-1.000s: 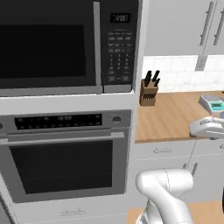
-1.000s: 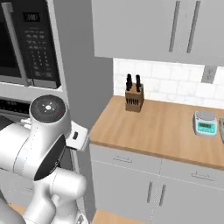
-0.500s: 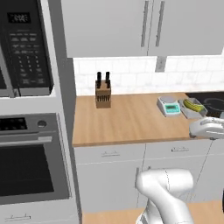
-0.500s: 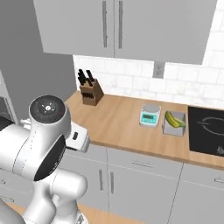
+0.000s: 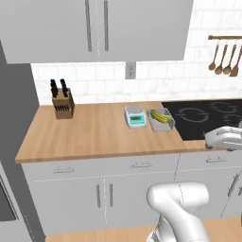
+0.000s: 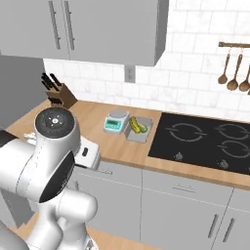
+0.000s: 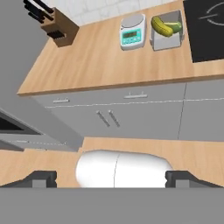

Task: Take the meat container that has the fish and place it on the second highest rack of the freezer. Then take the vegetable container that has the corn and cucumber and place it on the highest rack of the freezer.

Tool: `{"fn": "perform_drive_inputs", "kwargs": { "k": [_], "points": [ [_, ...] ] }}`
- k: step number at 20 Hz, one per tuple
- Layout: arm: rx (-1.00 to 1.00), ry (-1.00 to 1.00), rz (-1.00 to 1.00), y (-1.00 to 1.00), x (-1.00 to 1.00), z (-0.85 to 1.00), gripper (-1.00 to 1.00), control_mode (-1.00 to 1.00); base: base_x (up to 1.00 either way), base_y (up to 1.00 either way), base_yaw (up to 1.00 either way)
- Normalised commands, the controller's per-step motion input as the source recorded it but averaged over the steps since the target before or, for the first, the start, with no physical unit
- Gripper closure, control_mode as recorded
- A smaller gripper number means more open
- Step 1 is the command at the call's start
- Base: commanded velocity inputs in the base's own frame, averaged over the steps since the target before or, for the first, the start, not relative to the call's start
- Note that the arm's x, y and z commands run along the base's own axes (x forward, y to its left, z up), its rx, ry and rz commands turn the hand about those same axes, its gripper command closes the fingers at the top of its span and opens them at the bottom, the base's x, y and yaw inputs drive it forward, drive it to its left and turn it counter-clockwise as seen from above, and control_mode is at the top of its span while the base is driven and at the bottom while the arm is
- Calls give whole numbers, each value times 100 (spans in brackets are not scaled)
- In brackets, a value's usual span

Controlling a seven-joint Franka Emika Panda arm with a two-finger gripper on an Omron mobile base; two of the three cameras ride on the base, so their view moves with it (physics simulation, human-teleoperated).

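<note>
The knife block (image 5: 62, 100) stood at the far left of the wooden counter (image 5: 90, 134), close to the tiled wall. Further right, a small kitchen scale (image 5: 135, 116) with a teal display sat just beside the vegetable container (image 5: 161, 120), a light-grey tray holding the corn (image 5: 159, 116) and the cucumber (image 5: 166, 117) side by side. Immediately right of the tray lay the black cooktop (image 5: 208, 117), and above it wooden utensils (image 5: 224, 58) hung from a wall rail. In the hand view the gripper (image 7: 113, 178) hovered well short of the counter, in front of the grey cabinet doors (image 7: 127, 116), its fingertips (image 7: 42, 178) spread wide with nothing between them.
</note>
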Motion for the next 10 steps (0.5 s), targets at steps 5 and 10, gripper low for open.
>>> {"fn": "perform_drive_inputs", "kwargs": {
  "k": [5,10],
  "points": [
    [0,0,0,0,5,0,-100,-100,5,-9,0],
    [0,8,-4,0,61,0,-100,-100,0,0,0]
  ]
}}
